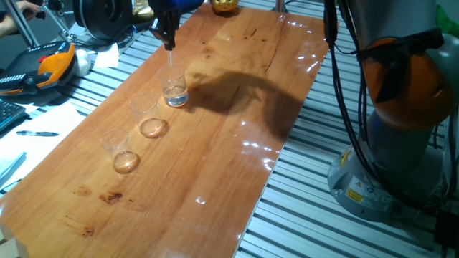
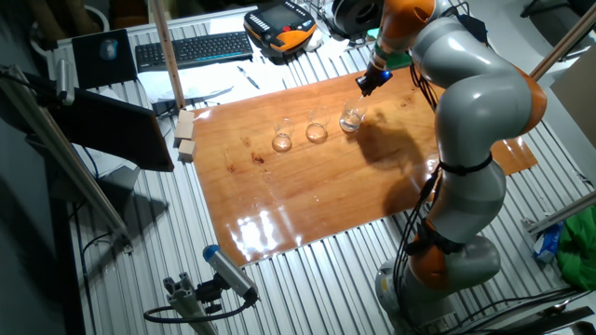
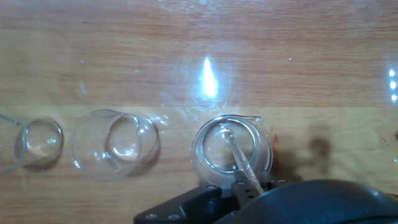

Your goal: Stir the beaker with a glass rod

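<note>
Spanning the scene we see a wooden tabletop with three glasses in a row. Our end effector pinches the glass rod upright, tip inside the beaker at the row's end.

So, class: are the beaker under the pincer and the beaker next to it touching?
Apart. The hand view shows bare wood between the beaker and the neighbouring beaker.

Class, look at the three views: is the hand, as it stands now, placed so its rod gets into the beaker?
Probably yes. The hand hangs right above the beaker, and the rod already dips through its open mouth; nothing blocks the way.
</note>
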